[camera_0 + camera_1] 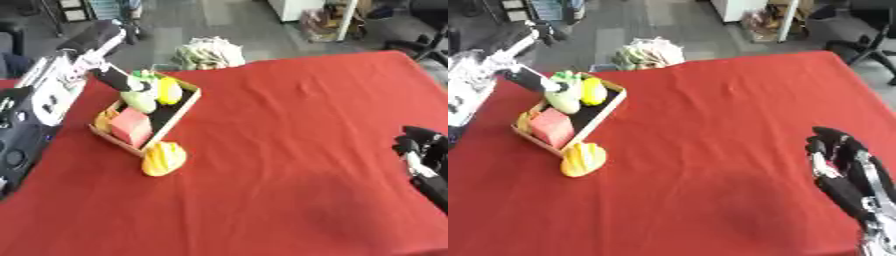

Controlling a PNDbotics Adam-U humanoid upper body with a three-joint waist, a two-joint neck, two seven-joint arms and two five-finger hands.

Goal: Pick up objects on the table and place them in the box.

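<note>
Your left hand point(131, 85) reaches its open fingers toward the pale green item point(140, 100) inside the box point(179, 112) at ten o'clock. Yellow bunch point(164, 159) touches the box's near corner. Right hand point(837, 152) rests relaxed, holding nothing, at four o'clock; the table point(289, 150) between is open.

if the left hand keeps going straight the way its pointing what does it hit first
The left hand points roughly level across the box, so it would probably meet the pale green object first. It looks close to or already touching it; depth is unclear.
</note>
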